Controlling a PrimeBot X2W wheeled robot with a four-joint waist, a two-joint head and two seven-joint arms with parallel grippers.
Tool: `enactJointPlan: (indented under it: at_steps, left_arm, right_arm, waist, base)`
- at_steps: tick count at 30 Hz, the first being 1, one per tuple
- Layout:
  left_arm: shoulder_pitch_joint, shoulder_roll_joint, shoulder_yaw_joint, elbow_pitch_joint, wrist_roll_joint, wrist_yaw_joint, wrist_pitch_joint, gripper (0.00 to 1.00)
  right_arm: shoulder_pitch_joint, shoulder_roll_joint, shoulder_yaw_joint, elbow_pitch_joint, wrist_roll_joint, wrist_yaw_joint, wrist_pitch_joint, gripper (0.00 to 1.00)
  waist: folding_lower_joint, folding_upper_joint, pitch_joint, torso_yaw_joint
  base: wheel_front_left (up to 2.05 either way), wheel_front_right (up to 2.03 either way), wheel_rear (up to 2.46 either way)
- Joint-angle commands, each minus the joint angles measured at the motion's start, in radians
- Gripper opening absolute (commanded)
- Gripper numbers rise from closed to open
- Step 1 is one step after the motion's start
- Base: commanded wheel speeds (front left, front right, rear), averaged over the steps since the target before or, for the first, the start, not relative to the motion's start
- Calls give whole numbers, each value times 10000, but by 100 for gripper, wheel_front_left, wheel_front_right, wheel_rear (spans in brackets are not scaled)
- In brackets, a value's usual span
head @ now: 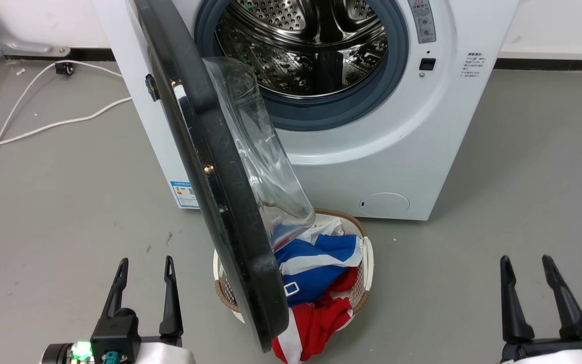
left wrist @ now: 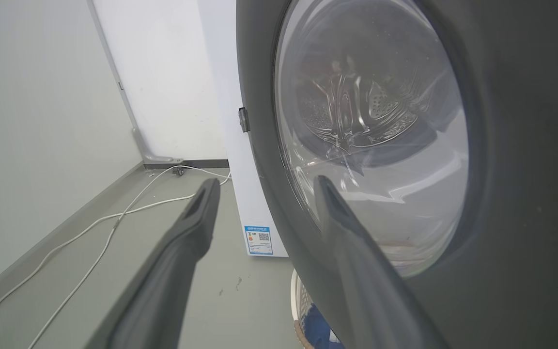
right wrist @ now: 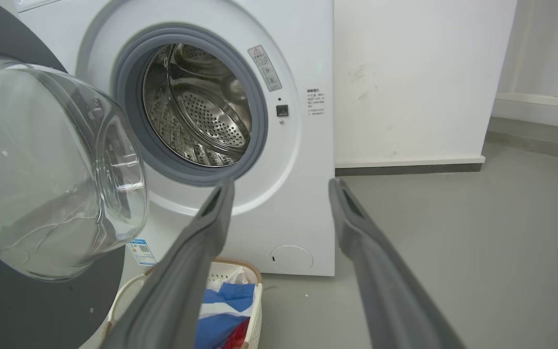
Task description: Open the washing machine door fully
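So the washing machine door (head: pixel 210 167) was swung well out from the washing machine (head: pixel 372 151), hinged on the machine's left edge and sticking out roughly square to the front panel. The clear glass bowl bulged back toward the opening. Behind it, the steel drum (head: pixel 301 45) and the grey rubber ring (head: pixel 321 114) were in plain sight.

Both arms hung back in front of the machine, not on anything. The left tool (head: pixel 146 260) sat out front on the hinge side, facing the door's outer face, fingers spread and holding nothing. The right tool (head: pixel 525 258) was out front toward the machine's right side, well apart from the door, also spread and empty.

Right at the foot of the machine stood a white laundry basket (head: pixel 368 253) with blue, white and red clothes (head: pixel 316 263) piled in it, and the door's lower edge hung over it. A white cable (head: pixel 43 126) trailed across the floor off the machine's left side.
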Motion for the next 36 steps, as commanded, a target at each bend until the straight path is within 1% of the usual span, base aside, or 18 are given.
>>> enactJointPlan:
  at_steps: [1,11,12,13,14,19,24,31,36]
  left_arm:
    - [96,10,-6,16,14,-38,-27,100]
    - [204,-15,15,40,-77,-31,-27,100]
    - [206,-18,19,51,-81,-43,-27,80]
    - [202,-22,34,46,-88,-26,-27,26]
    - [201,-24,43,41,-81,-4,-27,0]
    - [182,-29,205,46,-107,113,-27,0]
    - [-223,148,390,-650,107,270,-27,0]
    - [-728,449,259,-2525,500,486,-26,0]
    - [-1132,600,-325,-4064,842,527,-26,0]
  right_arm:
    - [145,63,7,70,18,1,-18,100]
    - [286,99,97,271,76,0,-17,100]
    - [285,100,104,282,87,0,-17,100]
    - [280,101,107,293,85,0,-17,100]
    - [270,102,110,299,79,0,-17,100]
    - [264,102,119,352,96,0,-17,100]
    - [295,102,159,417,132,1,-17,100]
    - [290,101,206,471,168,0,-17,100]
    - [286,101,219,521,204,0,-17,100]
  waist:
    - [1,0,-26,-3]
    - [1,0,-111,-25]
    - [1,0,-113,-24]
    - [1,0,-116,-22]
    - [1,0,-121,-19]
    - [1,0,-196,-3]
    - [1,0,-273,37]
    - [1,0,-389,26]
    - [1,0,-446,42]
  base:
    - [0,0,0]
    - [0,0,0]
    - [0,0,0]
    - [0,0,0]
    - [0,0,0]
    - [0,0,0]
    - [0,0,0]
    - [0,0,0]
    - [0,0,0]
